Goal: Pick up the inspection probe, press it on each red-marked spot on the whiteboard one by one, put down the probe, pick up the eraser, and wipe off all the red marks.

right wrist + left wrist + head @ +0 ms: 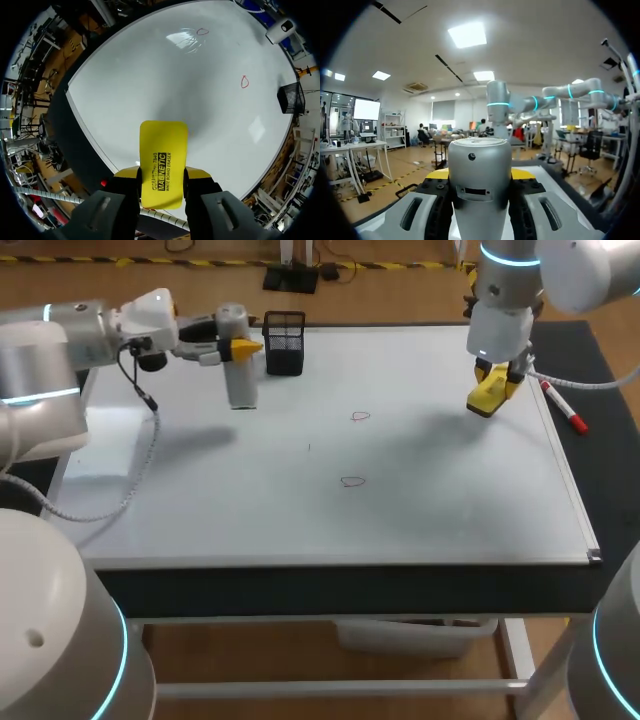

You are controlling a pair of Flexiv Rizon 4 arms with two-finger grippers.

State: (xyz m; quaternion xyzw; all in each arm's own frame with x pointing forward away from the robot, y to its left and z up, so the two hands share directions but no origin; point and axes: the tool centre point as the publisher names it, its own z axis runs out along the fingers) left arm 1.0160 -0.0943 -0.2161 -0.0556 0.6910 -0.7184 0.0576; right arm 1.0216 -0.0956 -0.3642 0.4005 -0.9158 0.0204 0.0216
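Note:
The grey cylindrical probe (pixel 238 370) stands upright over the whiteboard's (pixel 430 510) back left, and my left gripper (pixel 240 345) is shut on its upper part. In the left wrist view the probe (pixel 480 185) fills the gap between the fingers of that gripper (pixel 480 175). My right gripper (pixel 495 390) hangs over the board's right side, shut on the yellow eraser (pixel 486 398). The eraser (pixel 162 160) juts out ahead of the right gripper (pixel 161 175). Two small red marks (pixel 360 417) (pixel 351 481) lie mid-board, also seen as red marks (pixel 244 81) (pixel 202 31) ahead of the eraser.
A black mesh basket (pixel 285 342) stands at the board's back edge, just right of the probe. A red marker (pixel 565 408) lies on the dark mat right of the board. The board's metal frame (pixel 570 490) runs along the right edge.

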